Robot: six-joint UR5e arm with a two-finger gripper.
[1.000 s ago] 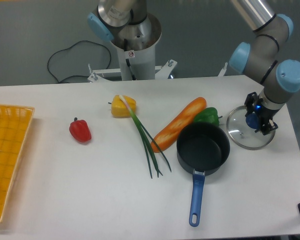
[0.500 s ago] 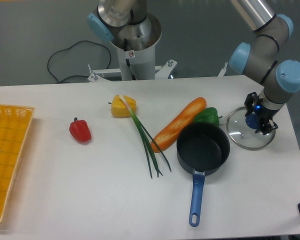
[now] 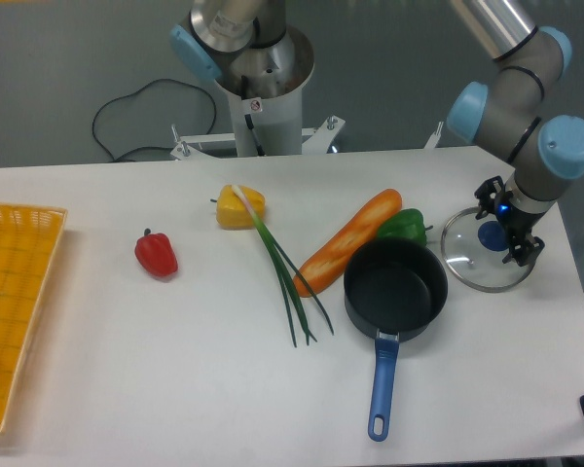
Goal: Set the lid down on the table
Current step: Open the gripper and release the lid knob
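We see the lid (image 3: 486, 250) flat near the table's (image 3: 175, 370) right edge; the gripper (image 3: 506, 223), apparently spread, has released its knob.

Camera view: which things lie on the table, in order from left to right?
Yellow mesh basket → red pepper → yellow pepper → spring onion → orange carrot → black pot → glass lid, with the gripper at its blue knob.

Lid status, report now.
Pincer open, fingers either side of the blue knob. Lid flat on the table, right of the pot. Nothing in the way.
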